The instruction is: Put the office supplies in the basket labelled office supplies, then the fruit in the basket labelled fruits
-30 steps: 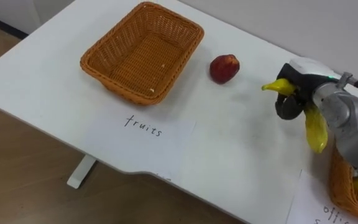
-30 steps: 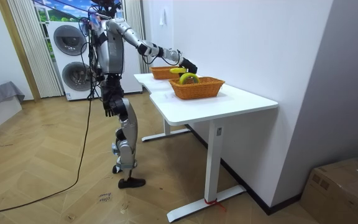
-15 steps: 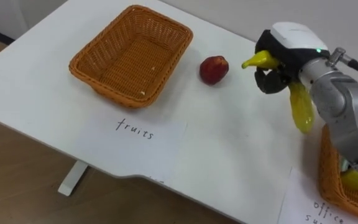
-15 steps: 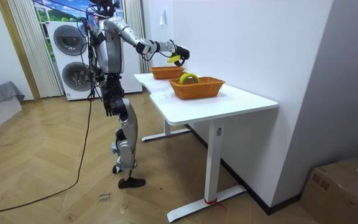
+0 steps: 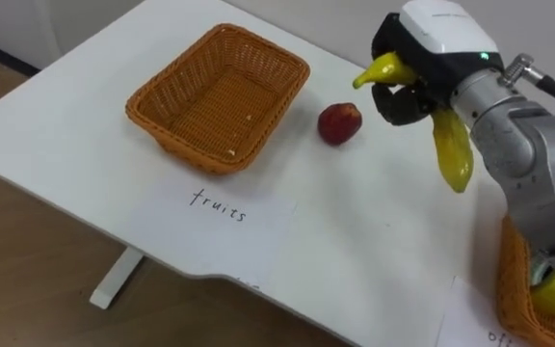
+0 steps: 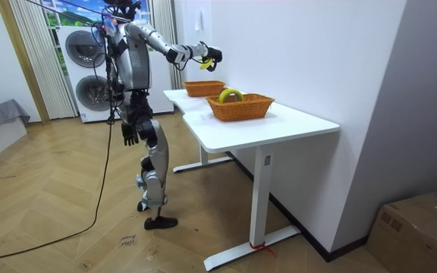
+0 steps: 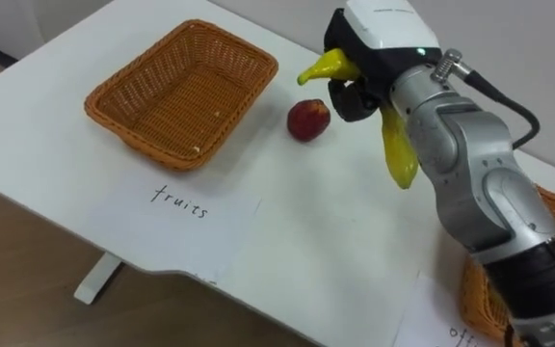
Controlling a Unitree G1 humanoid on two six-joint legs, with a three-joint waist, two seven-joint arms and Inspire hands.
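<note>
The banana (image 5: 451, 154) hangs above the table (image 5: 355, 241) just beside the apple (image 5: 339, 122), gripped by the curled fingers of your right hand (image 5: 422, 48), so you look mid-carry: next, swing it left over the fruits basket (image 5: 167, 135), lower, and release.

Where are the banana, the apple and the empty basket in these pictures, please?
banana (image 5: 451, 152): left eye view, on its hanging lower half.
apple (image 5: 339, 122): left eye view, middle of its red side.
empty basket (image 5: 212, 106): left eye view, on its bare woven floor.
</note>
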